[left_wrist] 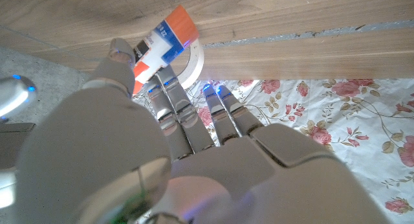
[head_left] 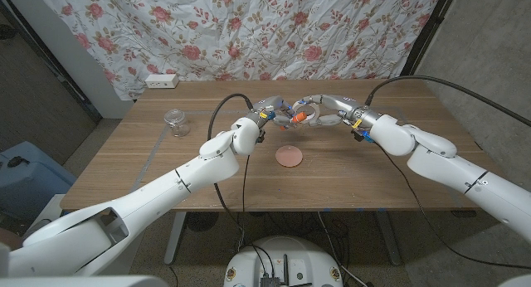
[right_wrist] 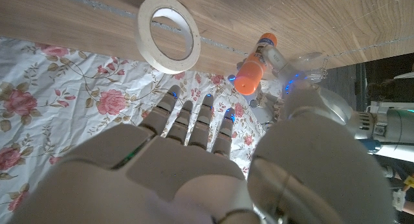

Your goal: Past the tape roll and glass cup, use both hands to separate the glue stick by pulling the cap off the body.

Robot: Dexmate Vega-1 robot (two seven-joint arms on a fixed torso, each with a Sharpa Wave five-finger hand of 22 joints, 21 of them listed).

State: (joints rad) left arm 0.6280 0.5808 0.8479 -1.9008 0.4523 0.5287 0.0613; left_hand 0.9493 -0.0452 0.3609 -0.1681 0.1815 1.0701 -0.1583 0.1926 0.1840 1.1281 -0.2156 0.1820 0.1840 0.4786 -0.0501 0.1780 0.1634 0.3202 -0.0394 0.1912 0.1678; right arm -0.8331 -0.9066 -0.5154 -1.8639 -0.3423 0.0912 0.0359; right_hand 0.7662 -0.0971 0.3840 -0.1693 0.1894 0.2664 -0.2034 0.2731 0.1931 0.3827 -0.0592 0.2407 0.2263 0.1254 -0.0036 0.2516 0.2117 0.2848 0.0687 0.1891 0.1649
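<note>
Head view: both hands meet over worktop (head_left: 348, 183). Left hand (head_left: 264, 114) fingers (left_wrist: 169, 94) pinch glue stick (left_wrist: 162, 48); right hand (head_left: 328, 110) fingers (right_wrist: 187, 123) spread, tape (right_wrist: 169, 33) just beyond fingertips.

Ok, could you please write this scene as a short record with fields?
glue stick: between both hands; orange cap appears on
left robot hand: pinches the glue stick's body
right robot hand: fingers spread near the cap end; grip unclear
tape roll: above the table, between the hands
glass cup: upright, toward the robot's left
pink disc: on the table, nearer the robot than the hands
</note>
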